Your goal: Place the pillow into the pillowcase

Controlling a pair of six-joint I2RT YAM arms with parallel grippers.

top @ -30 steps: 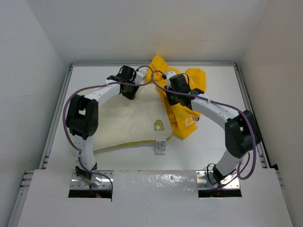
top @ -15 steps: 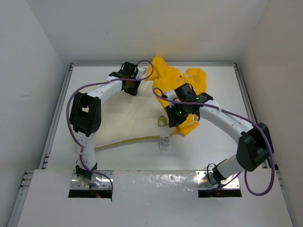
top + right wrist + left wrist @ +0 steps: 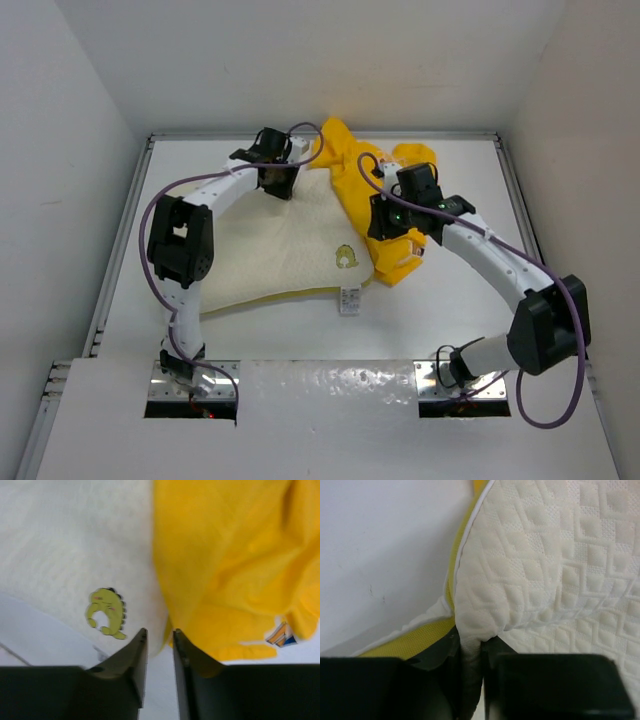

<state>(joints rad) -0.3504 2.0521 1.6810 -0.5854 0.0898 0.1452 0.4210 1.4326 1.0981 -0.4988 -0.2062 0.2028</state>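
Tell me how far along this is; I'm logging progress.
Done: nothing visible; the pillow lies mostly bare, the pillowcase bunched along one edge. In hand: the left gripper pinches a pillow corner; the right gripper hovers at the pillowcase's edge. Left: the whole insertion.

Bright even light; blurry right-wrist view.

White table, white walls, metal side rail.

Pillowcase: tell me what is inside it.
Most of the pillow lies outside the pillowcase. Yellow fabric covers the pillow's right edge; whether that edge sits inside the opening is hidden by folds.
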